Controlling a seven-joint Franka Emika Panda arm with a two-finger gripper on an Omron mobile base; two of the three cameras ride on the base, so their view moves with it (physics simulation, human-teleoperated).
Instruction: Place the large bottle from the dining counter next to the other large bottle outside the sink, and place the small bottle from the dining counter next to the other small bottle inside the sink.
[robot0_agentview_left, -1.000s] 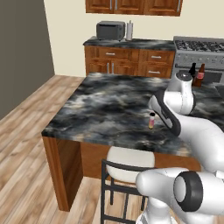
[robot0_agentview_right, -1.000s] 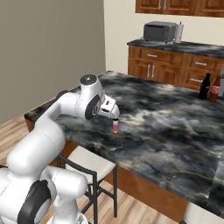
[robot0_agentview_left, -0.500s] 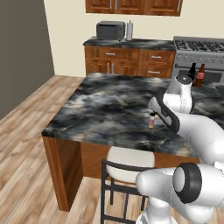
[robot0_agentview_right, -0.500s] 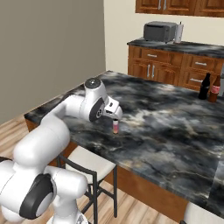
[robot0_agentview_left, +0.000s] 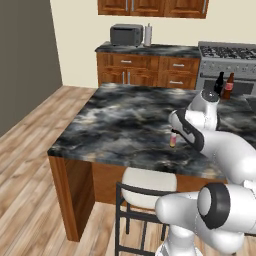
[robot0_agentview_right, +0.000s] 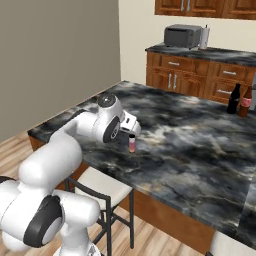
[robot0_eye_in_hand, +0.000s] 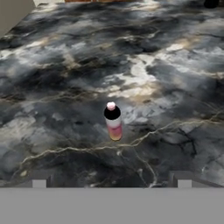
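The tiny pinkish-orange bottle with a dark cap (robot0_eye_in_hand: 113, 122) stands upright on the black-and-white marbled stone surface with a reddish wood base (robot0_agentview_left: 125, 120), near the edge that faces the robot. In the left base view this small bottle (robot0_agentview_left: 173, 139) shows just beside the white arm's wrist; in the right base view the bottle (robot0_agentview_right: 132, 143) stands just in front of the hand (robot0_agentview_right: 131, 131).

The hand is above and slightly behind the small bottle and does not touch it. The fingers stand fully apart, and nothing is between them. In the hand view the two fingertips (robot0_eye_in_hand: 39, 183) rise at the lower corners, well to either side of the bottle, with bare stone between them.

The tall black glass bottle with a slim neck (robot0_agentview_right: 233, 99) stands upright at the far side of the same surface, well apart from the small bottle. A brown bottle with a red label (robot0_agentview_right: 245, 102) stands just beside it. The left base view shows the same pair, black (robot0_agentview_left: 219, 83) and brown (robot0_agentview_left: 228, 86), beyond the arm.

A white-cushioned stool with a dark metal frame (robot0_agentview_left: 145, 192) stands on the wood floor against the near edge of the surface. A grey microwave (robot0_agentview_right: 183, 36) sits on the back counter under the wood cabinets.
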